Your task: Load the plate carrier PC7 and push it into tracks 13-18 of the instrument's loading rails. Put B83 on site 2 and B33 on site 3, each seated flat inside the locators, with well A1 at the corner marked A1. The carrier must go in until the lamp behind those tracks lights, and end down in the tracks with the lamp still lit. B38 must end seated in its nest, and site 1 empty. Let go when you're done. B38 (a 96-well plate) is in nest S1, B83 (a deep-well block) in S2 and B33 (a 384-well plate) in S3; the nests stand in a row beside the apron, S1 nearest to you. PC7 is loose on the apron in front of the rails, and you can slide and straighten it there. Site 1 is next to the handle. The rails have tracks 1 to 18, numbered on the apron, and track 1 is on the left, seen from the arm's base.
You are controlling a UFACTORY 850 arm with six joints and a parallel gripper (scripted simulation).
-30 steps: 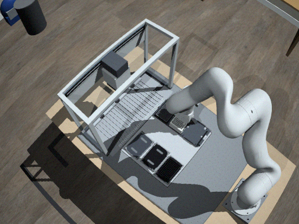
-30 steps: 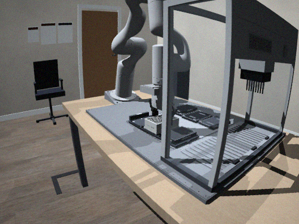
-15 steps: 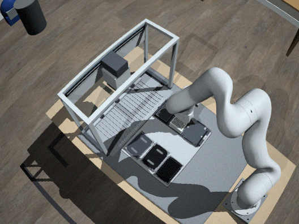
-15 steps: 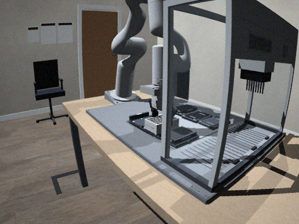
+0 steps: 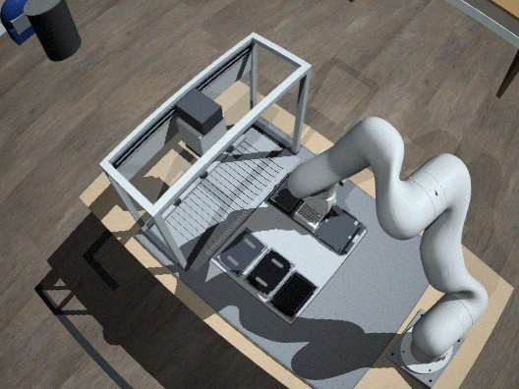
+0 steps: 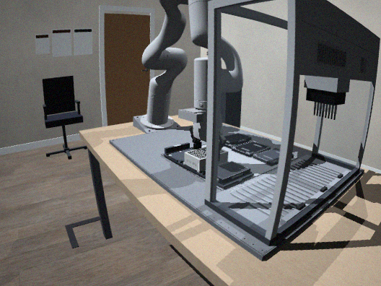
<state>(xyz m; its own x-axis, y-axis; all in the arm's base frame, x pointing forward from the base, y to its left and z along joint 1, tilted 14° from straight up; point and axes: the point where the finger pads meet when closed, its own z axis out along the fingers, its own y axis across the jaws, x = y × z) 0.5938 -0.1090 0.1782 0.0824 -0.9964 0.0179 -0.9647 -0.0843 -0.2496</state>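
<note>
The carrier [image 5: 339, 231] is seen loose on the apron, at approx. 3 o'clock from the rails [image 5: 236, 189]. A pale deep block [image 5: 310, 214] is set on its middle site, w/ a dark plate [image 5: 286, 200] on the rail-end site. The claw [image 6: 196, 139] is held straddling the block, fingers spread wide, nothing gripped. One black plate [image 5: 293, 294] is left in the nest row at 6 o'clock.

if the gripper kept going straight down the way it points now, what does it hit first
Most likely the pale, tall gridded deep-well block on the middle site of the dark flat plate carrier. The open gripper points down and sits right over that block; depth is hard to judge, so whether its fingers straddle it is unclear.
</note>
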